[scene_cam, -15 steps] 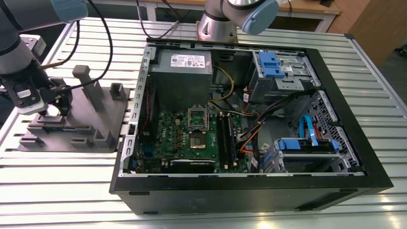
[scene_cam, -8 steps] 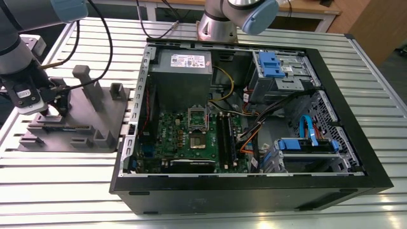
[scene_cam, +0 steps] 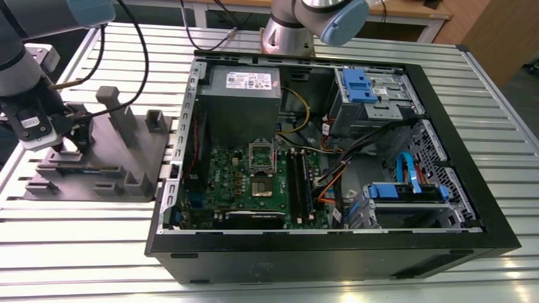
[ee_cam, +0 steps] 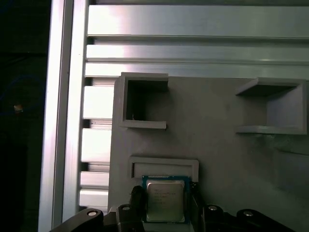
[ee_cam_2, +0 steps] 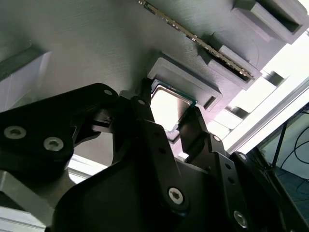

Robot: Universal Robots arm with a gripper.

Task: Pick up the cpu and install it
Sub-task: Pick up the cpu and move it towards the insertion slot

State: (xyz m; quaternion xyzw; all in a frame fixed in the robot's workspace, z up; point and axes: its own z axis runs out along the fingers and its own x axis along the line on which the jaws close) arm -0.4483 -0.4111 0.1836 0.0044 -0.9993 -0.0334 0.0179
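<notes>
- Over at the exterior view's left, the arm [scene_cam: 25, 82] reaches down and the gripper [scene_cam: 63, 150] is low on the grey fixture [scene_cam: 118, 164], at that block's left end.
- There's the cpu [ee_cam_2: 168, 107], silver top catching the light, sitting low against the fixture's floor just beside a raised grey rim [ee_cam_2: 179, 73].
- In both wrist views the black fingers [ee_cam_2: 145, 113] stand on two opposite sides of the chip, one on each edge, with no gap showing. The gripper [ee_cam_2: 169, 121] is closed on the cpu.
- In the first wrist view it's the same story: the cpu [ee_cam: 165, 202] with its green border is clasped by the gripper [ee_cam: 166, 205], and the rim [ee_cam: 164, 167] lies just beyond the chip.
- Further along the fixture [ee_cam: 217, 140] in that view are two open square recesses [ee_cam: 142, 101], set well apart from each other.
- A thin strip with a toothed edge [ee_cam_2: 198, 38] lies in a slot on the fixture, near the cpu but not touching it.
- Ribbed metal slats of the counter [scene_cam: 84, 252] carry the lot.
- To the exterior view's right of the fixture lies the open computer case [scene_cam: 337, 252], lid off, with its green motherboard [scene_cam: 248, 192] facing up.
- The socket [scene_cam: 262, 161] on that board sits open, well apart from the gripper and the chip.
</notes>
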